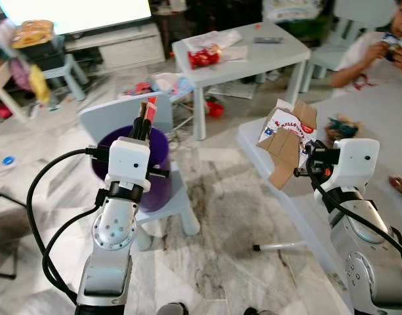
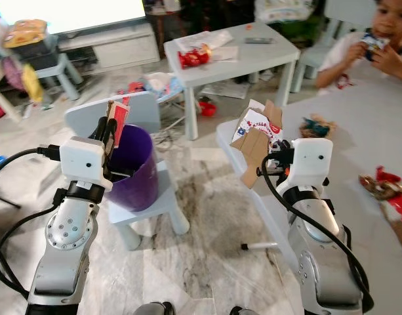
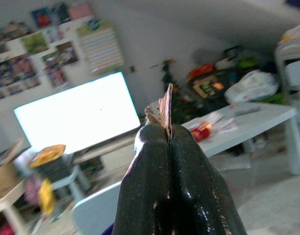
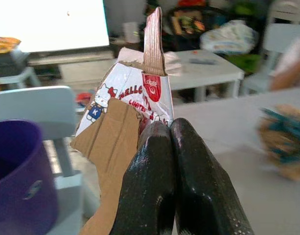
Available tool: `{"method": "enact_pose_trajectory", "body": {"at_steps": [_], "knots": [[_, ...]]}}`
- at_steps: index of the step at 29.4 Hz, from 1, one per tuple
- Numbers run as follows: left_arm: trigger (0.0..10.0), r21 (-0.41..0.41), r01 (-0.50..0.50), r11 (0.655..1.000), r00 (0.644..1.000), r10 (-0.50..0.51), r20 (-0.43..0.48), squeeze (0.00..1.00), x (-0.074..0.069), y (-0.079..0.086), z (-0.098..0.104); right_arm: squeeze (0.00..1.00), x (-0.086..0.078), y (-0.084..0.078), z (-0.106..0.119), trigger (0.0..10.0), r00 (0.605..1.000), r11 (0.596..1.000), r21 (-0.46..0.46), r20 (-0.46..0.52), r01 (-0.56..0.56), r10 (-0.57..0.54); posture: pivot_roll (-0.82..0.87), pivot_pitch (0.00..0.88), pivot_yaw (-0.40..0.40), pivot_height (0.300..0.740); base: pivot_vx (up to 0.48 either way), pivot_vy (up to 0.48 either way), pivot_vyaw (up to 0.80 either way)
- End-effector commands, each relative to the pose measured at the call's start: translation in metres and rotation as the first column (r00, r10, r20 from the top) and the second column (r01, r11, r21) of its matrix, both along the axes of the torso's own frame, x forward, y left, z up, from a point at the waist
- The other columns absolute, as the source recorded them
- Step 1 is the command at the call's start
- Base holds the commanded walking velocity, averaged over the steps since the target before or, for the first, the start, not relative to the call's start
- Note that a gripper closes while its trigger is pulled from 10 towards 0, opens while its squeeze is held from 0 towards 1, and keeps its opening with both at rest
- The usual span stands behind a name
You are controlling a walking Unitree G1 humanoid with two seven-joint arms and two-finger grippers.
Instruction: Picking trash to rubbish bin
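Above the purple bin (image 1: 159, 164), left fingers (image 3: 154, 161) pinch a scrap (image 1: 148, 111) (reddish).

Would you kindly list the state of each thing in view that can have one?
left hand: shut on a thin card scrap, held above the bin.
card scrap: upright, pinched.
purple bin: upright on a small chair, open-topped.
right hand: shut on the torn carton.
torn carton: flattened, lifted off the table.
television: on, bright.
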State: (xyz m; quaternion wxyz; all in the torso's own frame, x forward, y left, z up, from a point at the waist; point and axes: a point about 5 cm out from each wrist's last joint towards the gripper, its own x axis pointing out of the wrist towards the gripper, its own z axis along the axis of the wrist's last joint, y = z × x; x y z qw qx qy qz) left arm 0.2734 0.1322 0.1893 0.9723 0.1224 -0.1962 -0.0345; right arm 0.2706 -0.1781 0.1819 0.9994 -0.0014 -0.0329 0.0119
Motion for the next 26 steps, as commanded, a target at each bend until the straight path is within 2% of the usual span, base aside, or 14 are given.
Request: {"method": "enact_pose_trajectory", "body": {"at_steps": [1,17,26], "knots": [[0.0,-0.001,-0.006,1.0,1.0,0.006,0.001,0.0,-0.0035,0.0006,0.0032,0.0,0.0016,0.0015,0.0024,0.0,1.0,1.0,-0.001,0.012,-0.008,0.008,0.03,0.1,0.052,0.74,0.0,0.0,0.8],[0.0,-0.053,0.0,0.999,0.998,-0.004,-0.066,0.0,-0.003,-0.0039,0.0008,0.0,0.0013,-0.0001,0.0029,0.0,1.0,1.0,-0.006,0.018,-0.022,0.022,0.02,0.105,0.039,0.74,0.0,0.0,0.79],[0.0,-0.087,-0.004,0.996,0.997,-0.003,-0.081,0.0,-0.0006,-0.0046,0.002,0.0,0.0007,-0.0009,0.0057,0.0,0.999,0.999,0.006,0.03,-0.031,0.031,0.01,0.107,0.031,0.74,0.0,0.0,0.0]]}}
